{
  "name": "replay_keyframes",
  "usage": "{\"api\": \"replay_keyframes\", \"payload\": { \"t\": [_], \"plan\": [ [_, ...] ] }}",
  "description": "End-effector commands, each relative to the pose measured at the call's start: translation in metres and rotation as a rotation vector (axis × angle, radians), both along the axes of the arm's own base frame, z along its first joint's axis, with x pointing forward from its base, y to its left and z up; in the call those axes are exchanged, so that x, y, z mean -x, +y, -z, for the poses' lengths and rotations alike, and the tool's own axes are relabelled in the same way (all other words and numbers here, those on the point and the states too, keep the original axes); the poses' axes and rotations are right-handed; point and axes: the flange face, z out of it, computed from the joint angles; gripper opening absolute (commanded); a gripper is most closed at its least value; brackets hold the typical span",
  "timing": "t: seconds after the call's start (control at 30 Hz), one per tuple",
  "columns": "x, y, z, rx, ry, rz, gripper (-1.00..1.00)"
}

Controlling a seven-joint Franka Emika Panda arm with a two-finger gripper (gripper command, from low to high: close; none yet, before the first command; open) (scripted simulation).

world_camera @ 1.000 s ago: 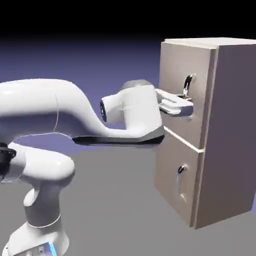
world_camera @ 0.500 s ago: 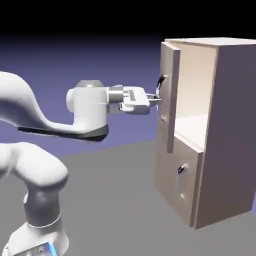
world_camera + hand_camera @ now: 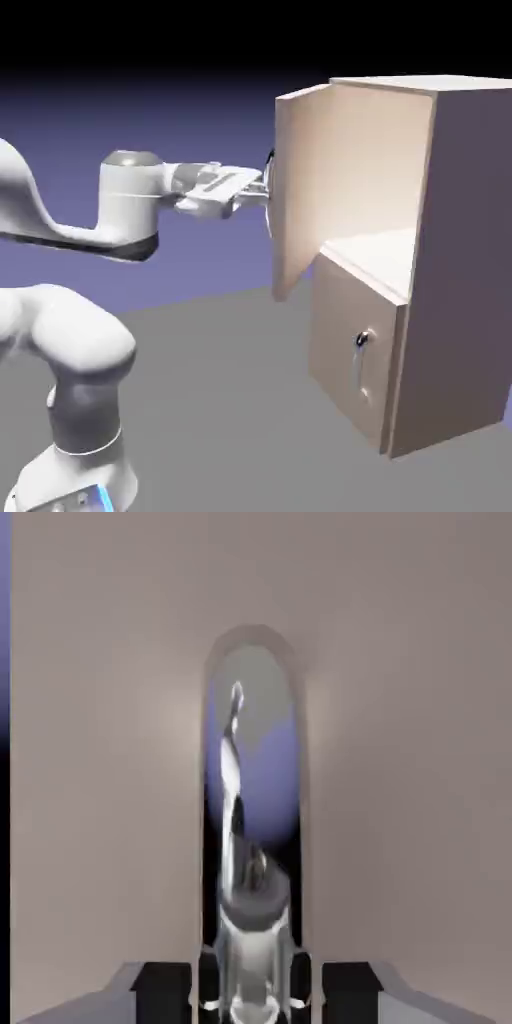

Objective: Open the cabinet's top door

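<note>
Exterior view: the cabinet (image 3: 440, 260) stands on the grey surface (image 3: 230, 400) at the right of the view. Its top door (image 3: 300, 190) is swung wide out from the cabinet's front, hinged along its upper left front edge, so that the pale inner face of the panel shows and the upper compartment lies open, with a light shelf floor visible inside. The lower door (image 3: 355, 350) is closed, its small silver handle (image 3: 362, 342) on its front. The white arm (image 3: 60, 230) reaches level from the left; the claw (image 3: 262, 188) meets the outer face of the top door at the handle (image 3: 269, 170), most of which the door's edge hides.

Hand view: the beige door panel (image 3: 400, 712) fills the picture. The silver bar handle (image 3: 248, 802) runs up the middle from the bottom edge, mirror-bright, reflecting the blue-violet backdrop. The two dark finger tips (image 3: 165, 984) sit to either side of its base, and the claw (image 3: 247, 992) is clamped on the handle.
</note>
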Motion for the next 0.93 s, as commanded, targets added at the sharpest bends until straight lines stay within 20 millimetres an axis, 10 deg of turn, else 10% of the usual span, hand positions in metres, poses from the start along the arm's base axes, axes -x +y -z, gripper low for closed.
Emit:
{"api": "replay_keyframes", "payload": {
  "t": [0.0, 0.87, 0.9],
  "plan": [
    [0.002, 0.007, 0.000, 0.000, 0.000, 0.026, -1.00],
    [-0.026, 0.189, 0.000, 0.000, 0.000, 0.722, -1.00],
    [-0.026, 0.189, 0.000, 0.000, 0.000, 0.722, 1.00]
  ]
}}
